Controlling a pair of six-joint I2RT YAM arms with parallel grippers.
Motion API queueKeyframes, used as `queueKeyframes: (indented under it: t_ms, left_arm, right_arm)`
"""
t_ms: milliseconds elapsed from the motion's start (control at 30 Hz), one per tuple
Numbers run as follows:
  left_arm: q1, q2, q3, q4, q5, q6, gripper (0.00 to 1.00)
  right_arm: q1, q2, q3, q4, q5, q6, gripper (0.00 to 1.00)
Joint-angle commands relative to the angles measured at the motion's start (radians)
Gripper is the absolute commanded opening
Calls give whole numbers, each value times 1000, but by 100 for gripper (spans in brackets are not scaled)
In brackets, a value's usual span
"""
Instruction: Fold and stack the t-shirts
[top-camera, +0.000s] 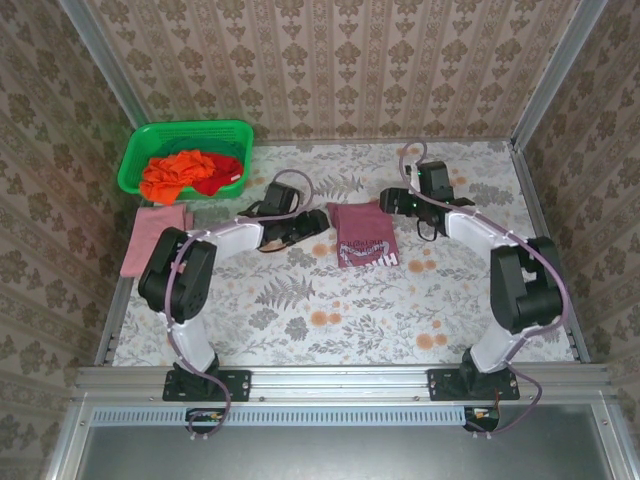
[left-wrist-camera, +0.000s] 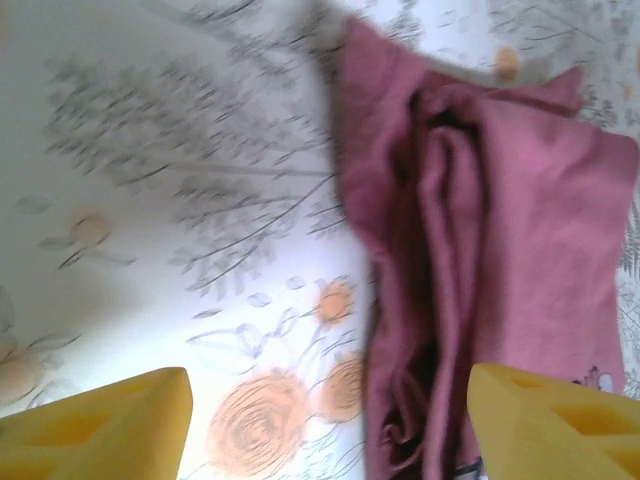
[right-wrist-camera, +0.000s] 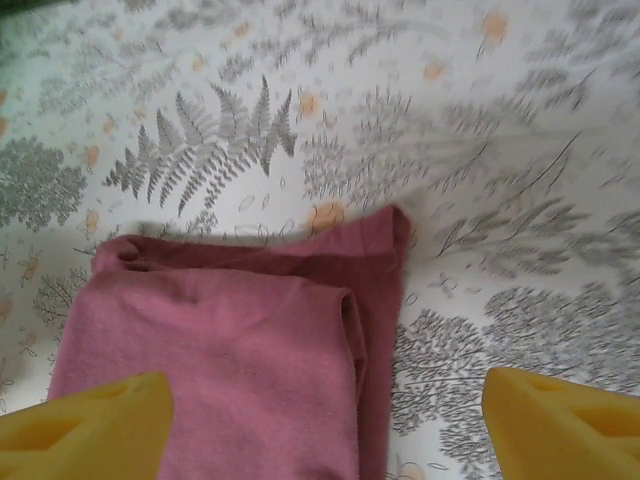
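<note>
From above, the folded maroon shirt (top-camera: 365, 235) lies mid-bench (top-camera: 300, 300), with the left fingers (top-camera: 310, 222) beside its left edge and the right fingers (top-camera: 392, 203) at its top right corner. The pink shirt (top-camera: 155, 235) lies far left; the orange shirt (top-camera: 178, 172) and red shirt (top-camera: 222, 172) are in the basket (top-camera: 140, 150). Left wrist: fingers (left-wrist-camera: 110, 425) released, spread wide, shirt (left-wrist-camera: 500, 250) by one pad. Right wrist: fingers (right-wrist-camera: 85, 425) spread, empty, above the shirt (right-wrist-camera: 220, 370)

This is a robot test booth dressed up to look homely. Patterned wallpaper (top-camera: 330, 60) lines the walls and a floral cloth (top-camera: 300, 325) covers the table. Bare aluminium rails (top-camera: 340, 379) frame it, carrying the bolted left arm (top-camera: 185, 270) and right arm (top-camera: 520, 285).
</note>
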Motion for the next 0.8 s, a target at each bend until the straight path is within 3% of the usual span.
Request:
queueKeyframes:
  t_ms: [0,67,167,467,533,667,700,767]
  left_arm:
    - [-53,31,93,-47,-45,21,82]
    - [-70,80,150,-64,-40,22,81]
    - [-69,169,222,-79,-43,12,51]
    - [-38,298,340,-134,-25,43,1]
    - [-30,298,336,-145,-30,52,0]
    - [-12,287,315,-147,-15,65,0]
    - [-10,285,317,-150,-5,70,4]
    - [-15,268,327,-159,5,99,27]
  right_arm:
    - [-3,70,50,-70,-89,87,74]
    - [-8,102,64,-62,-97,99,66]
    - [-13,153,94,-60,-99,103,56]
    - [-25,244,140,-57,-123,105,46]
    - [-25,252,143,-54,-132,111,35]
    - [-25,260,142,-46,-153,114,33]
    - [-25,261,141,-46,-156,113,35]
    - [-25,257,136,-38,-163,115,41]
